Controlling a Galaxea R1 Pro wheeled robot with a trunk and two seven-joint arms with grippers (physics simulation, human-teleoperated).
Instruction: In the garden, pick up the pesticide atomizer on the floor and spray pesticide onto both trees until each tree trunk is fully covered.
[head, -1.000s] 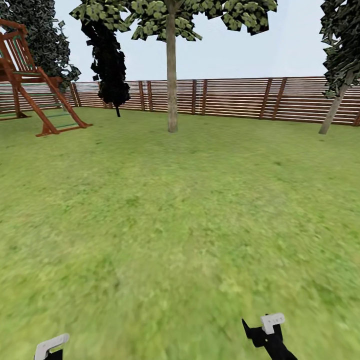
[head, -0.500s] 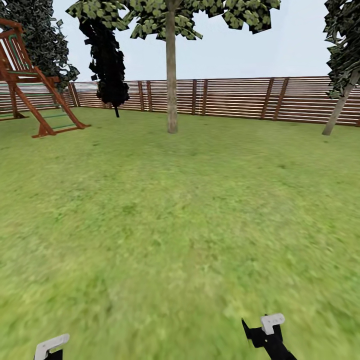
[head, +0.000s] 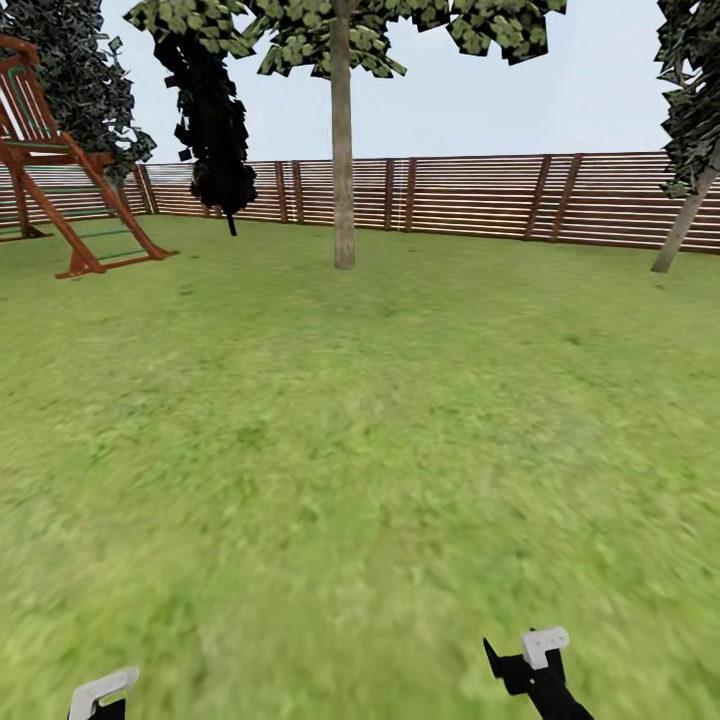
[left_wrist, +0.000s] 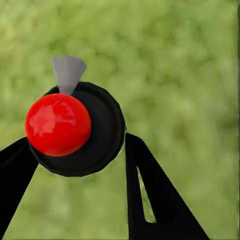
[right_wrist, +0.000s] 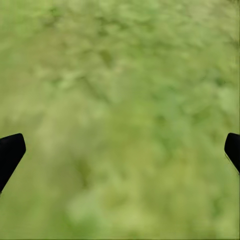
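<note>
We record a green lawn (head: 360, 450) running to a brown slatted fence (head: 480, 195) at the far side. A tree with a bare grey-brown trunk (head: 343, 150) stands far, centre-left, its crown (head: 400, 35) cut off by the upper edge. A second pale trunk (head: 682, 225) leans at the far right, its foliage also cut off. A near-black cypress (head: 215, 120) stands left of the central tree, before the fence. At far left a red-brown wooden play frame (head: 60, 190) is partly cut off by the edge, with another dark tree behind it.

In the left wrist view, the left pincer (left_wrist: 82, 175) grips the pesticide atomizer (left_wrist: 80, 130): a black round body with a red dome and a grey nozzle tip, seen end-on between the two black fingers (left_wrist: 155, 200). The bottle below the head is hidden. In the head view only a white part (head: 100, 692) shows at the near left edge; the rest is cut off.

In the right wrist view, the right pincer (right_wrist: 120, 150) is spread wide, with only its two black fingertips (right_wrist: 10, 152) showing at opposite edges, and blurred grass (right_wrist: 120, 100) lies between them. In the head view its black and white body (head: 535, 670) sits near right, partly cut off.
</note>
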